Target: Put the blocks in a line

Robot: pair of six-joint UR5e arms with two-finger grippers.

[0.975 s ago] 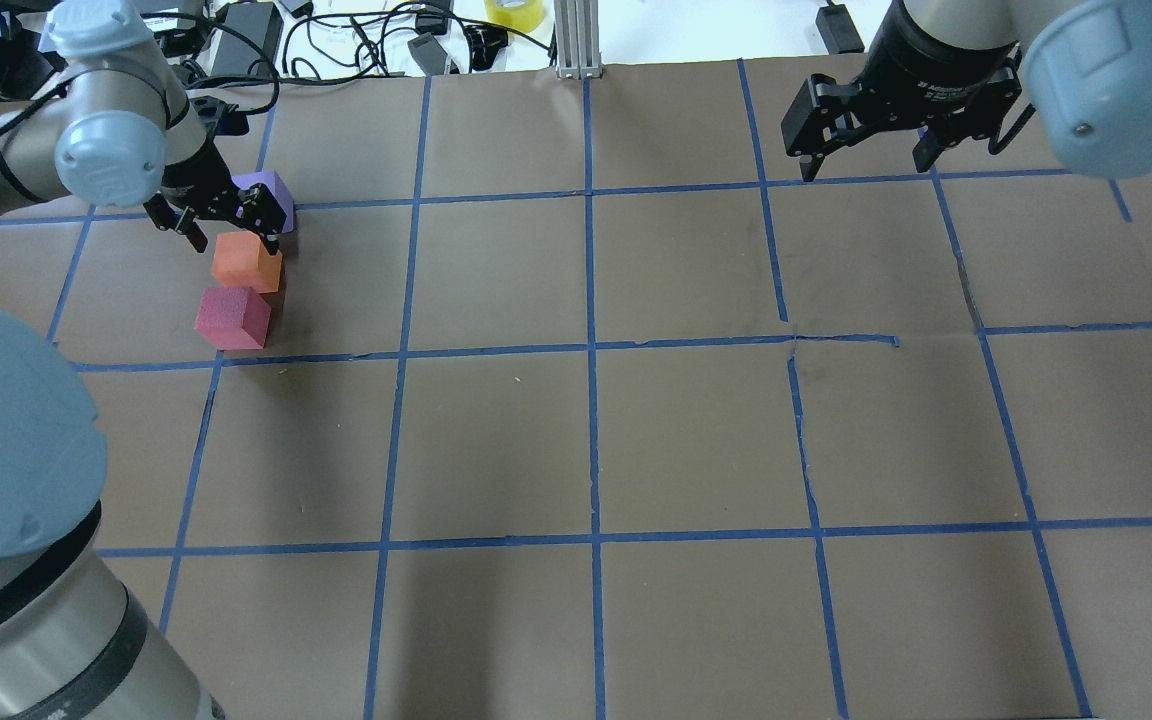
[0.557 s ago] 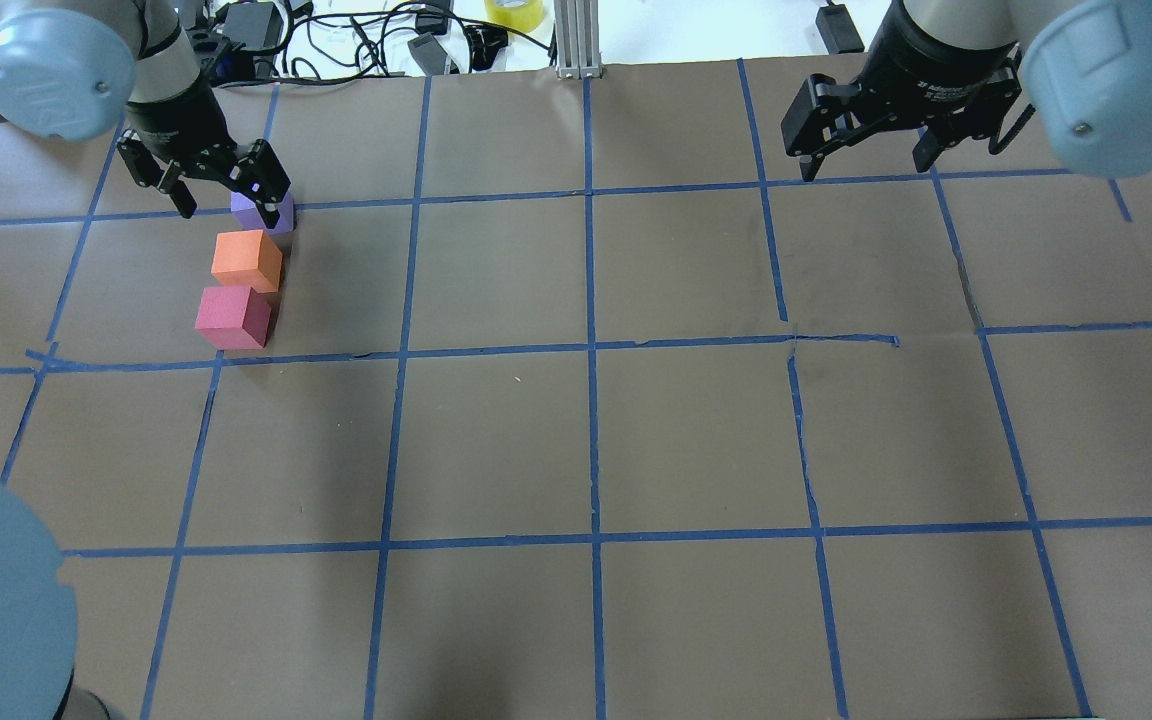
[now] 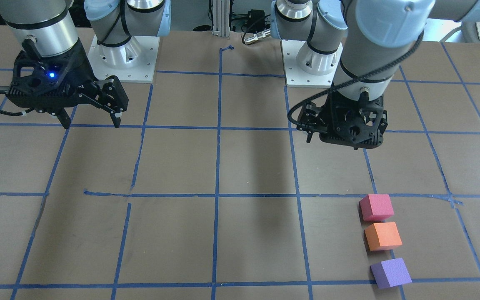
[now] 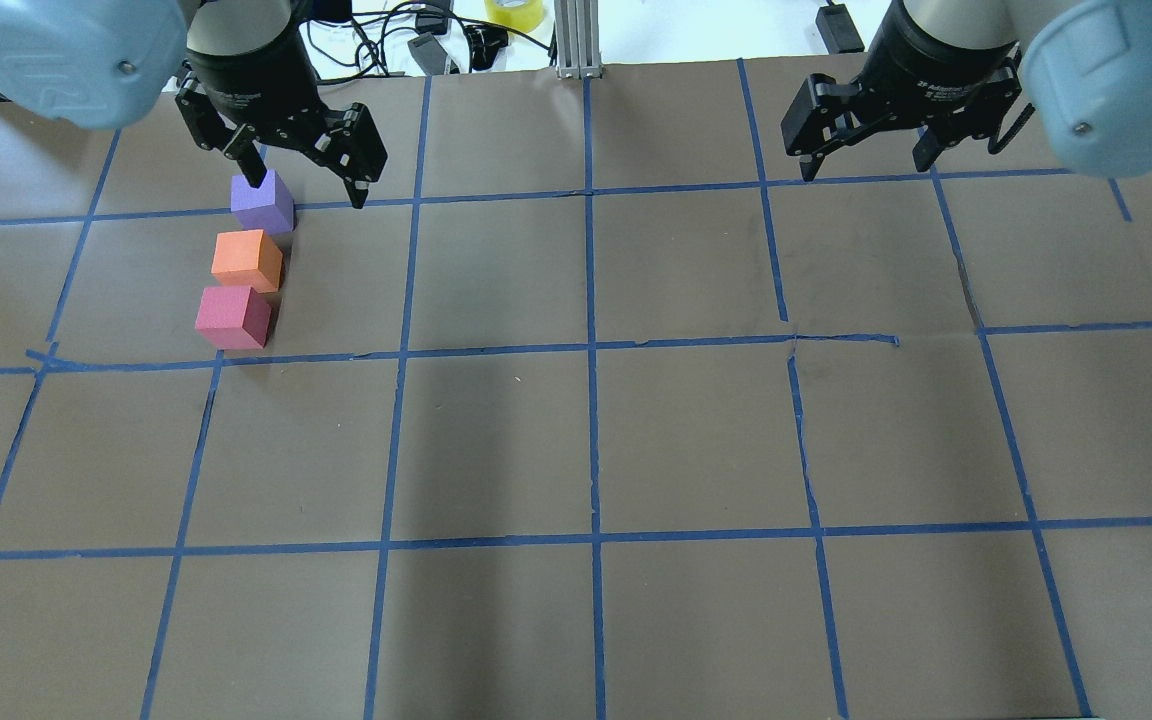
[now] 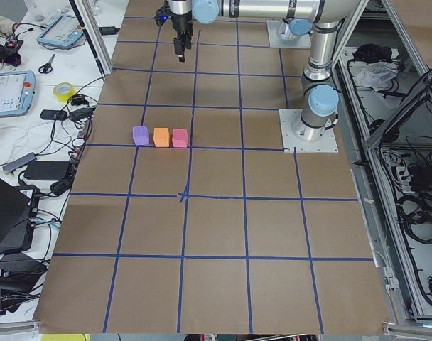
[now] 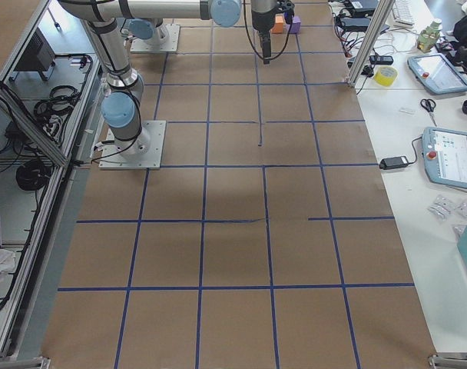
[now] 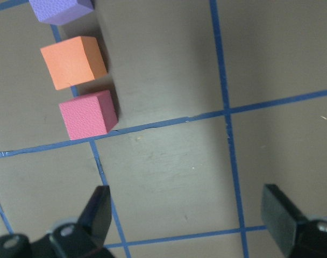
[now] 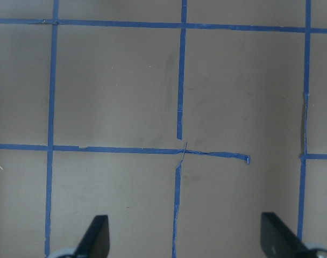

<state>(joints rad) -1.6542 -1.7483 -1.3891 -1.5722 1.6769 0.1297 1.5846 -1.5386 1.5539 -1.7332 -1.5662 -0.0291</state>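
Note:
Three foam blocks stand in a short straight row on the table's left side: purple [image 4: 262, 203], orange [image 4: 247, 260] and pinkish-red [image 4: 232, 317]. They lie close together with small gaps. The row also shows in the front view as pinkish-red [image 3: 376, 207], orange [image 3: 383, 236] and purple [image 3: 391, 273]. My left gripper [image 4: 308, 190] is open and empty, raised well above the table and apart from the blocks. Its wrist view [image 7: 191, 212] shows the row at the upper left. My right gripper [image 4: 866, 165] is open and empty, held high over the far right.
The table is covered in brown paper with a blue tape grid [image 4: 591, 345]. An aluminium post [image 4: 576, 40], cables and a yellow tape roll [image 4: 514, 12] sit beyond the far edge. The arm bases [image 3: 123, 58] stand at the near side.
My left gripper has lifted away from the blocks and swung up and to the right, still open. The three blocks stay in their row. The right arm has not moved.

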